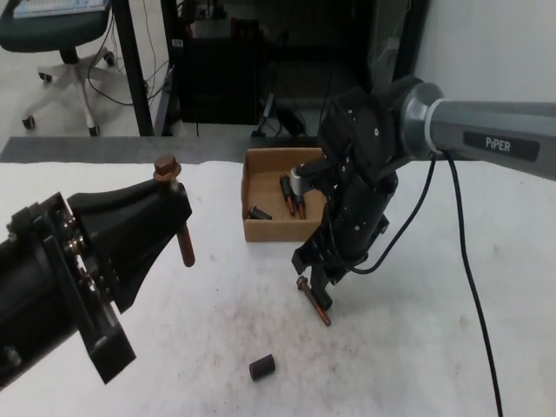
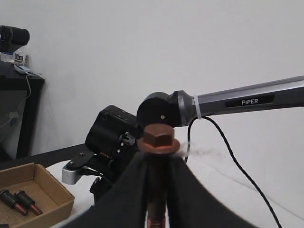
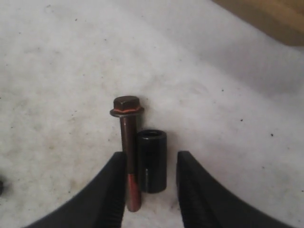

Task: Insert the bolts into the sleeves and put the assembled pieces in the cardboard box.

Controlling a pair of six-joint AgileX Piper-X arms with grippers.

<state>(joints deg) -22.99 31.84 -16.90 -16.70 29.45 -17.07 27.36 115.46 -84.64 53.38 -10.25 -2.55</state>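
Note:
My left gripper (image 1: pixel 178 217) is shut on a copper bolt (image 1: pixel 166 165), held upright above the left of the table with its hex head (image 2: pixel 159 138) on top. My right gripper (image 3: pixel 152 156) is open and low over the table in front of the cardboard box (image 1: pixel 261 228). A black sleeve (image 3: pixel 152 161) lies between its fingers. A second bolt (image 3: pixel 127 156) lies right beside that sleeve, along the inside of one finger (image 3: pixel 111 190). This bolt (image 1: pixel 314 302) pokes out under the right gripper (image 1: pixel 323 276). The box holds a few assembled pieces (image 1: pixel 291 195).
Another loose black sleeve (image 1: pixel 262 367) lies near the table's front edge. The box (image 2: pixel 47 190) sits at the back of the white table. A cable (image 1: pixel 465 261) hangs from the right arm. Behind the table are a chair and dark racks.

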